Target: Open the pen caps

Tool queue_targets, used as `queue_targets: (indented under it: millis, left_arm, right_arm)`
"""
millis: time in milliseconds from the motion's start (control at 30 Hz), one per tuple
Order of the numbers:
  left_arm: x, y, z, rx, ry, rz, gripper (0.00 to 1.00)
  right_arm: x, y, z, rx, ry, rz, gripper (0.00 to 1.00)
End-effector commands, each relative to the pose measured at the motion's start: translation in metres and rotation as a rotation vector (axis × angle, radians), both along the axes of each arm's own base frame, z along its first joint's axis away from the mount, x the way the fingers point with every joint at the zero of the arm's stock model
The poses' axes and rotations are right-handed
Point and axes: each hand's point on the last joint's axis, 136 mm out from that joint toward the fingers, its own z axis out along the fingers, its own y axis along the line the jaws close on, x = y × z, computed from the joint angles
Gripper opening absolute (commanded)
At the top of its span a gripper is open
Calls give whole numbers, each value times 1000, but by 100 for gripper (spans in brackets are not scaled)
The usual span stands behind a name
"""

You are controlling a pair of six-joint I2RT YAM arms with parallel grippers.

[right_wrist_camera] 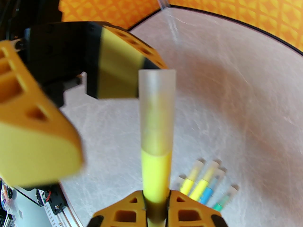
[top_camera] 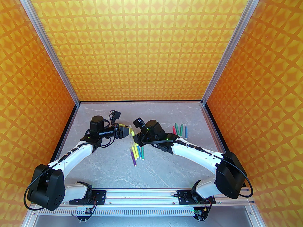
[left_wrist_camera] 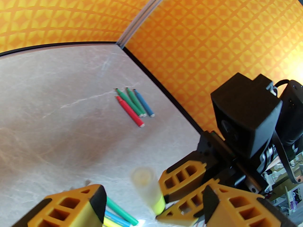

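One yellow pen (right_wrist_camera: 155,171) in right tool (right_wrist_camera: 155,198), left tool (left_wrist_camera: 155,202) parted around cap (right_wrist_camera: 156,112)

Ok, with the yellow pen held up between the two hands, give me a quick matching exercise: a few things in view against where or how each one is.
Things
1. yellow plastic pen with frosted clear cap
2. left hand
3. four uncapped pens: red, green, green, blue
4. bundle of capped pens

States
A. lying in the middle of the table
B. open, fingers either side of the cap
C. clamped in the right hand
D. lying side by side towards the table's far right

Pairs: 1-C, 2-B, 3-D, 4-A
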Motion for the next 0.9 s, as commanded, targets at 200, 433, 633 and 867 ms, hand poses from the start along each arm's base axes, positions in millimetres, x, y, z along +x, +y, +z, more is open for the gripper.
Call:
queue_targets:
  millis: [200,433,633,867]
  left_arm:
    - [-4,-9,18,-36,-26,-47,59]
    - [-1,-10,17,-33,-23,-47,52]
    - [-1,-9,17,-34,-21,-46,42]
    - [-3,-9,15,-31,-19,-47,27]
  right_arm:
    - [-8,8,13,53,-43,59,0]
    - [-9,9,9,49,-35,59,0]
    - [-7,7,8,50,-43,48,0]
    - [-7,5,6,43,-47,41,4]
